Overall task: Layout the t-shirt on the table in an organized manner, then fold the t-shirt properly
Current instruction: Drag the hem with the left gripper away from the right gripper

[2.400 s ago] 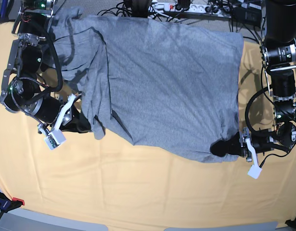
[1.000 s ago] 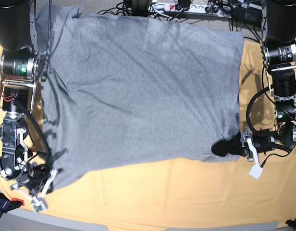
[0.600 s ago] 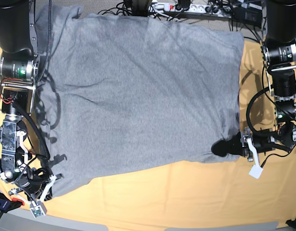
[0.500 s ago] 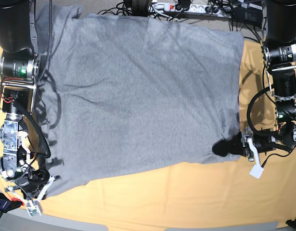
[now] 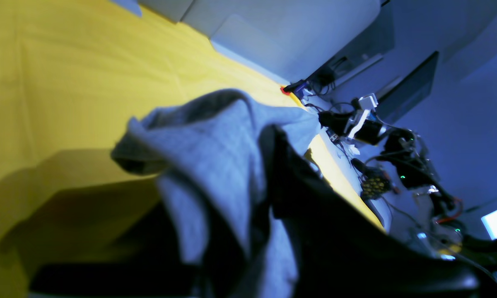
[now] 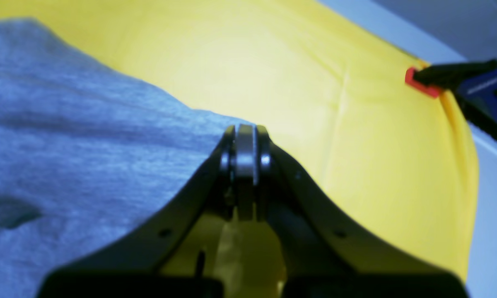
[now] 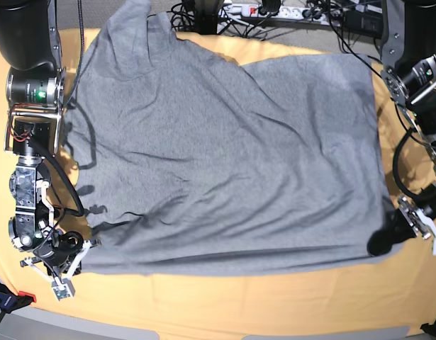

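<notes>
The heather-grey t-shirt (image 7: 225,156) lies spread wide over the table (image 7: 239,304), with creases running across it and no lettering showing. My right gripper (image 7: 81,253) sits at the shirt's near-left corner. In the right wrist view its fingertips (image 6: 245,155) are pressed together on the fabric edge (image 6: 107,136). My left gripper (image 7: 383,243) is at the near-right corner. In the left wrist view, bunched grey cloth (image 5: 215,136) is lifted over a dark finger (image 5: 314,207) above the yellow table cover (image 5: 66,62).
A power strip and tangled cables (image 7: 274,10) run along the far edge. A red-tipped clamp (image 7: 12,297) grips the table's near-left corner, also seen in the right wrist view (image 6: 422,80). Both arm columns flank the shirt's sides.
The left gripper has pulled the near-right corner rightward and nearer, stretching the shirt wider and flatter. The far edge slid onto the table. The right gripper moved a long way nearer and outward.
</notes>
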{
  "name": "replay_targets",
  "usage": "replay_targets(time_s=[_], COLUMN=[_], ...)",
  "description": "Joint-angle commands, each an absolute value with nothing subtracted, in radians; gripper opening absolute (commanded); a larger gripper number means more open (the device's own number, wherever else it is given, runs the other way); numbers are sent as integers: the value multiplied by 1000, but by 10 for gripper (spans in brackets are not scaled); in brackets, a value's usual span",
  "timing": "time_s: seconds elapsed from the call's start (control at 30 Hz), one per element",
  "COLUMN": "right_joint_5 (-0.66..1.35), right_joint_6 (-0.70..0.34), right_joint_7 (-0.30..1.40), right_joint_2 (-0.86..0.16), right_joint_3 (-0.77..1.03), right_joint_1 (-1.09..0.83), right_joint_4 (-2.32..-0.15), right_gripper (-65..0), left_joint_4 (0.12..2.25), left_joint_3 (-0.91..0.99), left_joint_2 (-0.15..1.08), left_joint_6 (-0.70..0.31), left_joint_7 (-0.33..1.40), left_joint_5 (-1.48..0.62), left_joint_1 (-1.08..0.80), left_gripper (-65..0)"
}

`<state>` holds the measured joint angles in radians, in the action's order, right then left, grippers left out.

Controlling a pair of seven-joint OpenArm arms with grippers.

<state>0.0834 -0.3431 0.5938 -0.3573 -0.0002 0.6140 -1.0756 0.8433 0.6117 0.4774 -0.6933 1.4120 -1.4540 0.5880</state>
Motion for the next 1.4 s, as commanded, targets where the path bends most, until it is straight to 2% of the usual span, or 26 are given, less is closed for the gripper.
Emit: replay_targets(time_s=[0.0, 0.07, 0.23, 0.3, 0.5, 0.73, 0.93, 1.07, 1.2, 1.37], right_joint_5=[77, 76, 77, 77, 76, 70, 69, 70, 70, 70], right_joint_6=[-325, -324, -326, -325, -325, -311, -285, -287, -287, -288], right_joint_7=[572, 572, 586, 607, 696, 720, 720, 723, 733, 746], right_joint_2=[-377, -377, -377, -377, -377, -377, -381, -380, -380, -380], right_joint_3=[6, 6, 6, 6, 6, 6, 6, 6, 6, 6], right_joint_1=[657, 658, 659, 658, 651, 600, 557, 558, 558, 558], right_joint_4=[-1090, -1090, -1090, -1090, -1090, -1090, -1090, -1090, -1090, -1090], right_gripper=[-650, -650, -650, -650, -650, -650, -650, -650, -650, -650], left_joint_4=[857, 857, 857, 857, 858, 858, 857, 857, 856, 856], left_joint_3=[612, 593, 511, 477, 429, 558, 580, 539, 462, 336], left_joint_2=[487, 468, 449, 450, 469, 482, 456, 408, 374, 339], left_joint_6=[-698, -698, -698, -698, -695, -698, -698, -610, -542, -541], left_joint_7=[1396, 1396, 1396, 1396, 1396, 1396, 1100, 973, 893, 833], left_joint_5=[-1484, -1484, -1484, -1484, -1484, -1484, -1021, -799, -682, -621], left_joint_1=[602, 571, 511, 509, 549, 609, 609, 609, 604, 604], left_gripper=[-531, -463, -243, -198, -194, -194, -194, -194, -194, -194])
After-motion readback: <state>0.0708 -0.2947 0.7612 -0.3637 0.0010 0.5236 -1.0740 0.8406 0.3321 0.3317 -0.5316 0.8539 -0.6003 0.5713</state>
